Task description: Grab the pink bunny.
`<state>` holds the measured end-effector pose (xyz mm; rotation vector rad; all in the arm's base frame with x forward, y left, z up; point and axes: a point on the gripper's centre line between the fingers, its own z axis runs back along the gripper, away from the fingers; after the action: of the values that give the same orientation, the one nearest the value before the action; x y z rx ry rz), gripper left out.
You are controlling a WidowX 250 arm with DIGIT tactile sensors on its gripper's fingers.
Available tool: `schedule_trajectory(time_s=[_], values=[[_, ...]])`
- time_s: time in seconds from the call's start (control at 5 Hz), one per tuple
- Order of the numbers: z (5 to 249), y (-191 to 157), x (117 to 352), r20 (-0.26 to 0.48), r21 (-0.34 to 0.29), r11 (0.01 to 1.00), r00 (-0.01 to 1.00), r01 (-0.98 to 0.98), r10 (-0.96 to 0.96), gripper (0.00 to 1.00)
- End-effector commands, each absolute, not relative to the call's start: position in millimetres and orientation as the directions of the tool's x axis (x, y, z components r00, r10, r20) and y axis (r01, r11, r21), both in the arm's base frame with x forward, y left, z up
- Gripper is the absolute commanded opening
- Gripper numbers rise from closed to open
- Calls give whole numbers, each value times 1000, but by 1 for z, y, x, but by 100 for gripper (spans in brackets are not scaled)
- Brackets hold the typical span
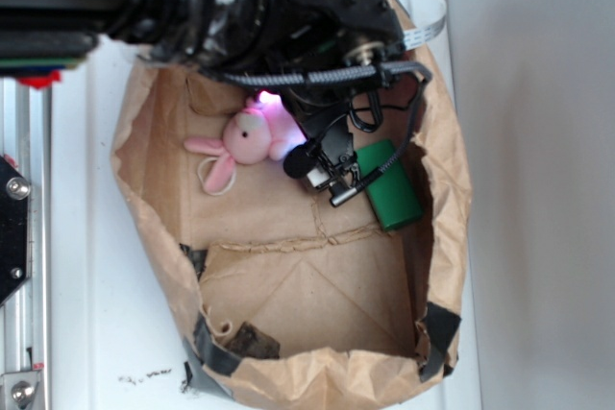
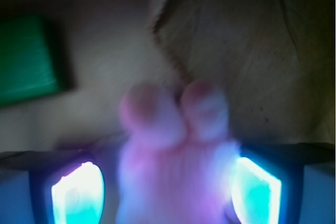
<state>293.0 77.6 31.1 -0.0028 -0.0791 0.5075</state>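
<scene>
Green block (image 1: 391, 185) beside pink bunny (image 1: 248, 139)

I can read no text, label, brand, number or sign from here in either view. The brown paper bag (image 1: 288, 295) shows plain sides and a plain bottom, with no print I can make out. The green block (image 1: 392, 201) has bare faces. The wrist view is too blurred for me to tell any lettering, and the dark specks on the worktop (image 1: 144, 376) are not legible marks.
</scene>
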Motion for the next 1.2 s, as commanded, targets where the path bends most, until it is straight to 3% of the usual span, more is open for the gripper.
schedule_trajectory(time_s=[0.0,0.2,0.6,1.0], values=[[37,71,294,145,35,879,872,-476,467,100],[36,72,296,160,20,875,865,-485,476,0],[59,66,284,236,2,931,905,-366,355,0],[89,48,277,293,60,979,941,-195,170,0]])
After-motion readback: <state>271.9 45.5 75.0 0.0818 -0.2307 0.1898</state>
